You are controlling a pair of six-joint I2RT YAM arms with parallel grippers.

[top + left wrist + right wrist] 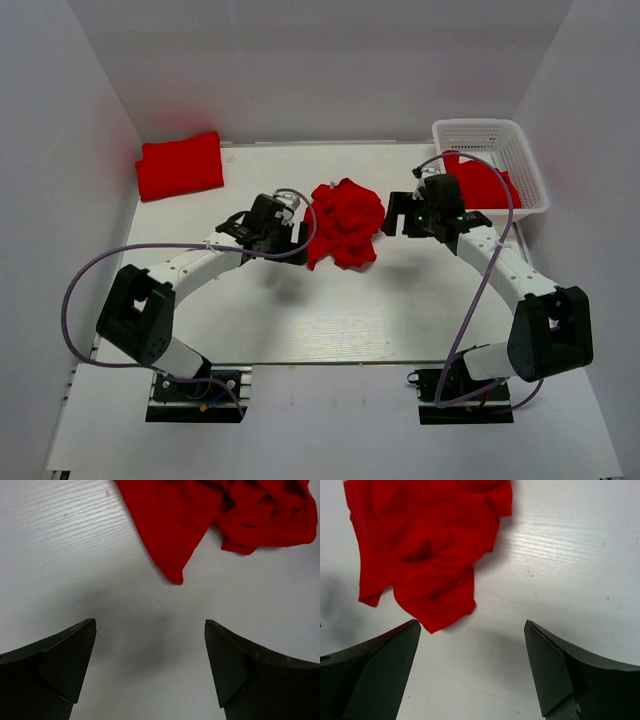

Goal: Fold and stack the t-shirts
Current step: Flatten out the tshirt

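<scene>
A crumpled shirt (345,222) lies mid-worktop (300,320), between the left fingers (50,670) and right fingers (565,675). Both pairs are spread wide and hold nothing. A folded shirt (180,165) sits at the far left corner, and a third shirt (485,185) lies in the basket (500,135) at the far right corner.

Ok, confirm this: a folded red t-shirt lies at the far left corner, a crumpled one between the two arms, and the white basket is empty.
The white basket is not empty: the top external view shows a red t-shirt lying in it. The folded t-shirt and the crumpled t-shirt are where you say.
</scene>
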